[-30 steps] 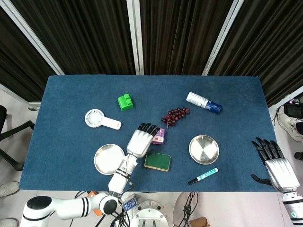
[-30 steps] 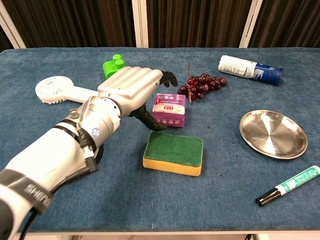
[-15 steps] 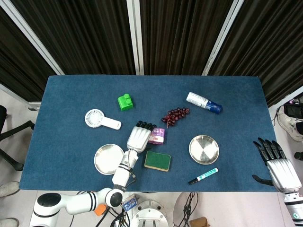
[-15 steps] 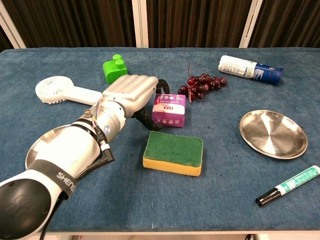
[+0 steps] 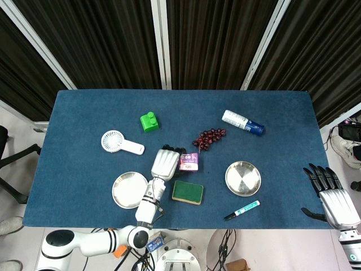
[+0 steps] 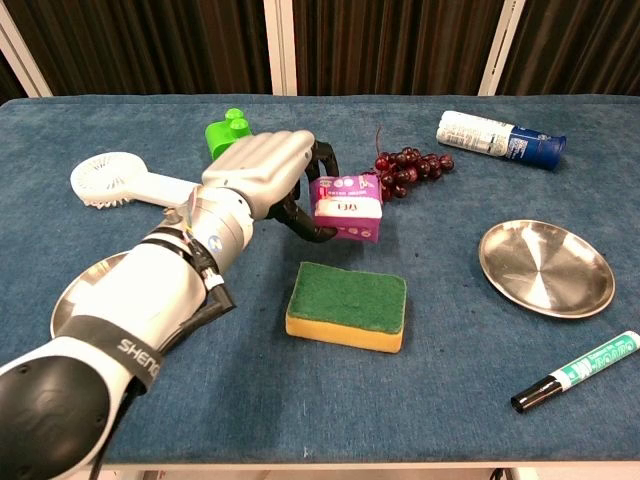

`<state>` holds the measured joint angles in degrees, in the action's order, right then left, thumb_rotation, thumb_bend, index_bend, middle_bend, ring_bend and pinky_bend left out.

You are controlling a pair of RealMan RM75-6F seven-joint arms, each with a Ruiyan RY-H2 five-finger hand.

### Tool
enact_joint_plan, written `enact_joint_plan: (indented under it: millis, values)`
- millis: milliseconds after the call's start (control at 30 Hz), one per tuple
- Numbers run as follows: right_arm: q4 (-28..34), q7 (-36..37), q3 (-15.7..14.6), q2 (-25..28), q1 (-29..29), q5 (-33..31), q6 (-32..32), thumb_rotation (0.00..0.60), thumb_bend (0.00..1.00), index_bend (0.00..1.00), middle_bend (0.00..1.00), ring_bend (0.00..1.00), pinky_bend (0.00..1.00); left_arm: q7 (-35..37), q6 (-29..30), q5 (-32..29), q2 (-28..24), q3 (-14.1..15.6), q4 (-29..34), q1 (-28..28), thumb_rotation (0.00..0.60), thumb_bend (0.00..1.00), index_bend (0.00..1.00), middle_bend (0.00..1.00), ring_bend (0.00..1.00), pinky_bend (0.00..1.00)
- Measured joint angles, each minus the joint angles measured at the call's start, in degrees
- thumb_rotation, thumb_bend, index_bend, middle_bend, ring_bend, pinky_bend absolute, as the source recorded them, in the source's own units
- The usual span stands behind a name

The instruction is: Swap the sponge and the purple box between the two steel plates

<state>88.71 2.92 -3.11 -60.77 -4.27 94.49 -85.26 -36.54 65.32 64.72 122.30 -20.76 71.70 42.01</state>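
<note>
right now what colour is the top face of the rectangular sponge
Dark green, over a yellow base; the sponge shows best in the chest view.

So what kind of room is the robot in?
Probably a robot test lab. A blue table holds random odds and ends like a fan and grapes, black curtains hang behind, and cables trail on the floor.

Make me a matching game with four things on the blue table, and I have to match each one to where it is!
Things:
1. purple box
2. sponge
3. marker
4. green block

Places:
A. near the front edge, in front of the right steel plate
B. lying flat on the cloth between the two plates
C. at the back, behind the white fan
D. held by the left hand

Pairs: 1-D, 2-B, 3-A, 4-C
</note>
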Motion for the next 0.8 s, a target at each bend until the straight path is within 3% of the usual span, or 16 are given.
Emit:
enact_joint_plan:
  millis: [233, 400, 567, 700, 800]
  values:
    - [0.32, -1.32, 0.08, -0.31, 0.16, -0.17, 0.26, 0.6, 0.21, 0.0, 0.0, 0.0, 0.04, -1.32, 4.85, 3.18, -8.82, 4.54, 13.66, -4.4, 0.6, 0.41, 0.52, 0.56, 0.49, 0.35]
    - [0.93, -3.0, 0.12, -0.7, 0.22, -0.21, 0.55, 0.6, 0.21, 0.0, 0.0, 0.0, 0.04, -1.37, 9.28, 5.74, -21.09, 11.6, 24.49, -10.87, 0.6, 0.39, 0.52, 0.56, 0.47, 0.35]
    - [1.69, -5.01, -0.08, -1.24, 0.39, 0.2, 0.68, 0.6, 0.21, 0.0, 0.0, 0.0, 0.04, 3.71, 12.11, 7.31, -29.57, 18.86, 27.0, -17.91, 0.6, 0.38, 0.52, 0.55, 0.46, 0.35]
    - [1.94, -5.97, -0.07, -1.62, 0.46, 0.11, 0.93, 0.6, 0.21, 0.0, 0.0, 0.0, 0.04, 8.26, 13.3, 9.44, -31.58, 21.9, 26.5, -20.76, 0.6, 0.35, 0.51, 0.54, 0.45, 0.34]
    - [2.04, -6.89, -0.02, -1.96, 0.31, 0.03, 1.46, 0.6, 0.21, 0.0, 0.0, 0.0, 0.04, 10.44, 13.19, 10.63, -32.04, 22.87, 25.61, -21.61, 0.6, 0.26, 0.44, 0.44, 0.37, 0.27]
